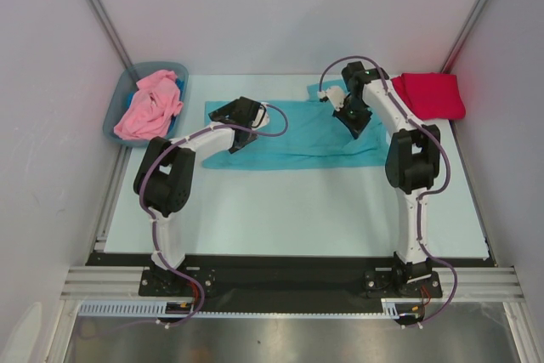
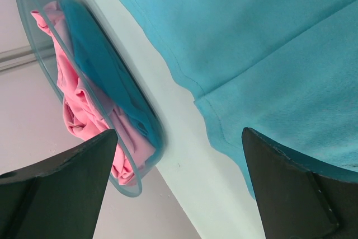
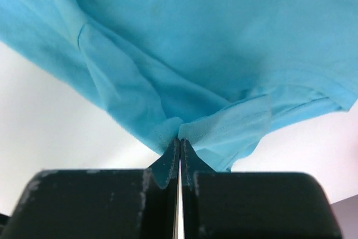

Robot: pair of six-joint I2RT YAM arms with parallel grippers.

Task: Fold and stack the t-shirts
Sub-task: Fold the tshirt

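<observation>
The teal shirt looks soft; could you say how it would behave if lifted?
Probably floppy: the teal shirt bunches and creases where the right fingers pinch it. Likely light, since a small pinch holds it. Should drape, not roll.

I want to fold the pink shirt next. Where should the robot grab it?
Pinch a raised fold on top of the pink shirt, coming straight down from above. It lies crumpled in the bin, and the walls probably block any sideways approach.
</observation>
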